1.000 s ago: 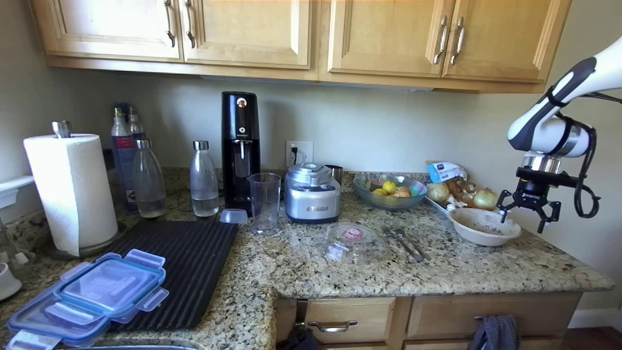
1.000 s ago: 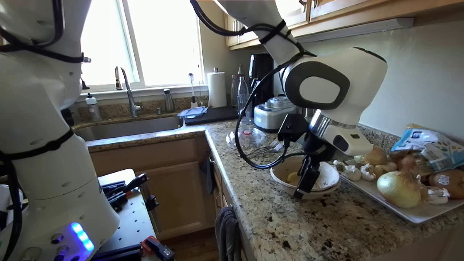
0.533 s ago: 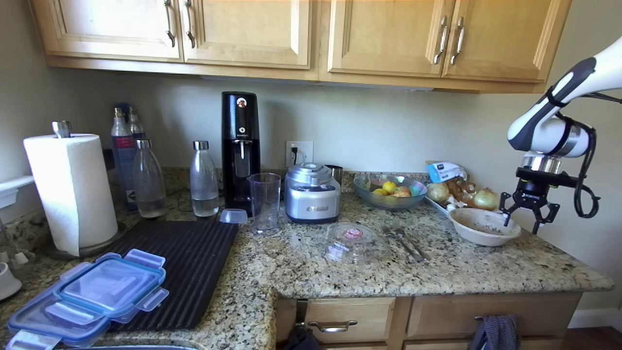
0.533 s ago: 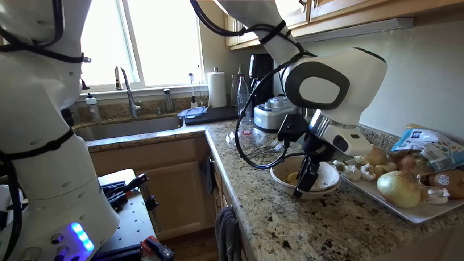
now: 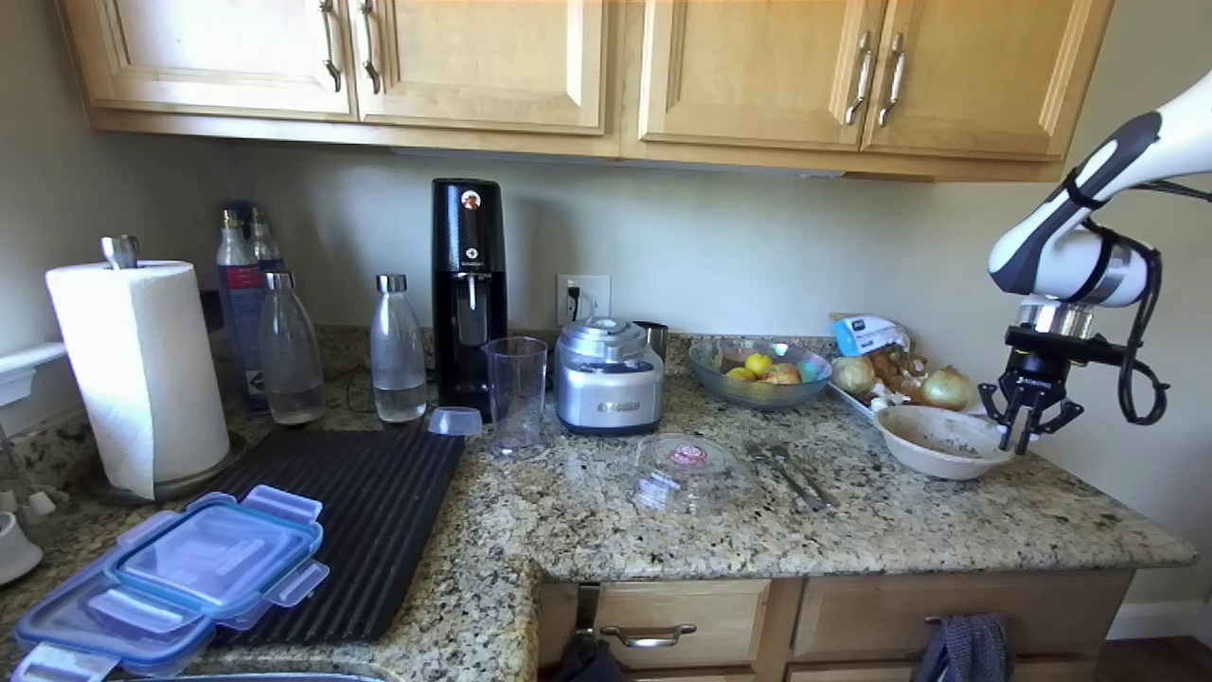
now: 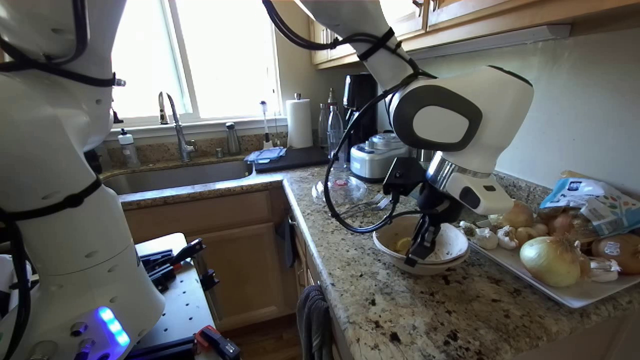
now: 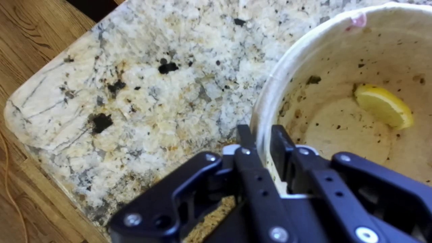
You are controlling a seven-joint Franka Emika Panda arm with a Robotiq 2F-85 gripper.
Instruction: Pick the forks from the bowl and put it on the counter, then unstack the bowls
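Observation:
Two off-white bowls (image 6: 425, 270) are nested at the counter's right end, the upper one a little askew in the lower. A lemon wedge (image 7: 384, 107) and dark specks lie inside. My gripper (image 7: 260, 135) points down over the rim nearest the counter corner. One finger (image 7: 244, 135) is outside the bowl's wall, its partner inside; only a narrow gap separates them, with the rim in it. Whether both fingers press the rim, I cannot tell. The forks (image 5: 781, 455) lie on the speckled counter (image 5: 606, 540), apart from the bowls.
A white tray (image 6: 550, 296) of onions and garlic is close behind the bowls. Clear plastic packaging (image 5: 696, 478) sits beside the forks. Farther back are a glass fruit bowl (image 5: 757, 393) and a silver appliance (image 5: 611, 379). The counter ends just past my gripper.
The fingers have come together from wide apart to a narrow gap around the bowl's rim. The arm, bowls and forks have stayed in place.

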